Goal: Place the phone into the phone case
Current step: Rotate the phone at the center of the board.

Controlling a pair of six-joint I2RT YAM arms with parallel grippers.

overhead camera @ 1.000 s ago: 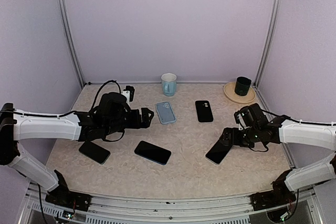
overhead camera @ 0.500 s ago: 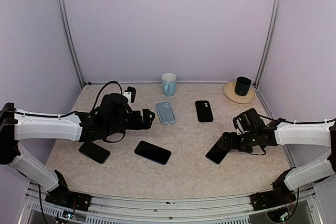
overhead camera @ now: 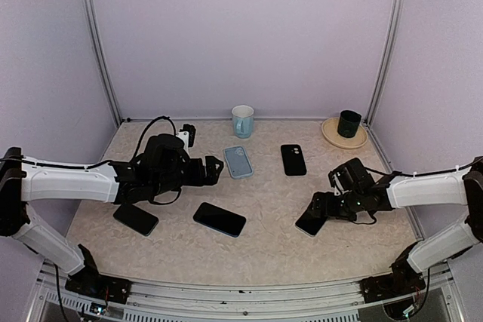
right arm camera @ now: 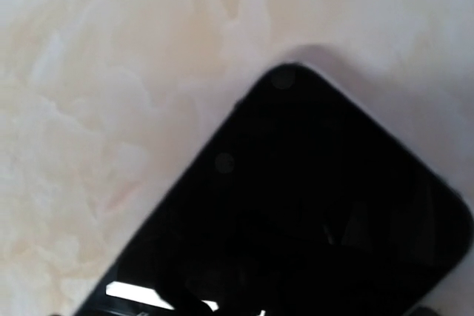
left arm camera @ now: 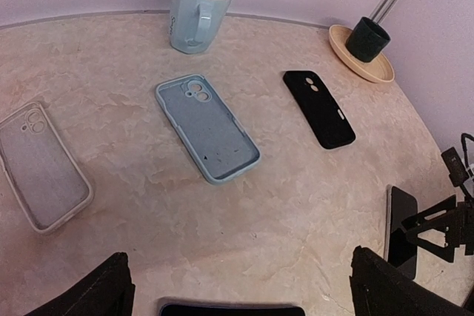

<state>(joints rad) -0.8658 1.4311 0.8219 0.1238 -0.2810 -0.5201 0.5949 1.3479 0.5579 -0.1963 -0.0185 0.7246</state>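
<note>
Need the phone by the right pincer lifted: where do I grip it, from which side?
Pinch the phone across its long edges mid-length, from straight above: it seems to lie flat, screen up, leaving only those thin sides to catch.

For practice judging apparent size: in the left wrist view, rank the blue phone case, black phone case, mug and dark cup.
Largest: blue phone case
Next: mug and black phone case, about alike
Smallest: dark cup, though farthest
</note>
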